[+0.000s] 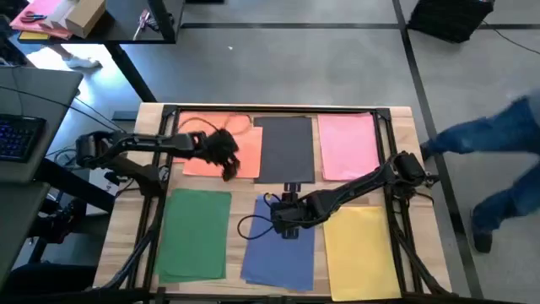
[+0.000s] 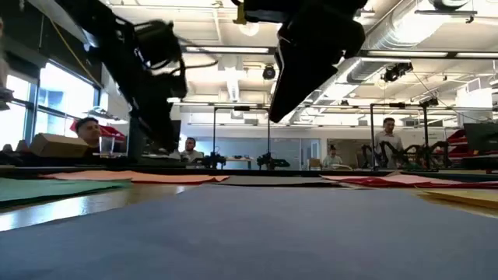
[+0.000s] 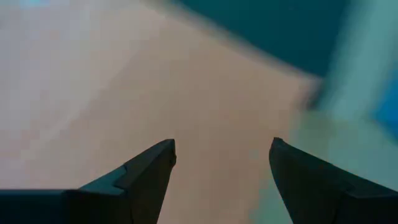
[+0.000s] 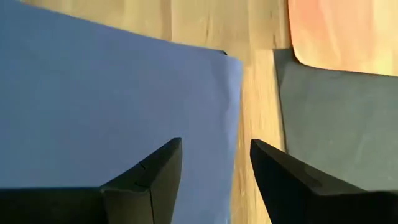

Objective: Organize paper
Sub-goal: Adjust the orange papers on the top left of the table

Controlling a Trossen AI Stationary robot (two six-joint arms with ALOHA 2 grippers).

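Observation:
Six patches of paper lie flat on the wooden table: orange point(image 1: 202, 150), dark grey point(image 1: 285, 150) and pink point(image 1: 348, 145) along the far side, green point(image 1: 196, 234), blue point(image 1: 278, 253) and yellow point(image 1: 363, 252) along the near side. My left gripper point(image 1: 228, 160) hovers open over the orange paper point(image 3: 155, 81), near the edge beside the dark grey. My right gripper point(image 1: 285, 221) hangs open above the blue paper's far corner point(image 4: 211, 68). In the low view both grippers are clear of the sheets.
A black frame rail point(image 1: 270, 110) runs around the tabletop. A strip of bare wood point(image 4: 255, 93) separates the blue paper from the dark grey point(image 4: 336, 118). A person's legs point(image 1: 498, 160) pass right of the table. A desk with a keyboard point(image 1: 17, 135) stands at the left.

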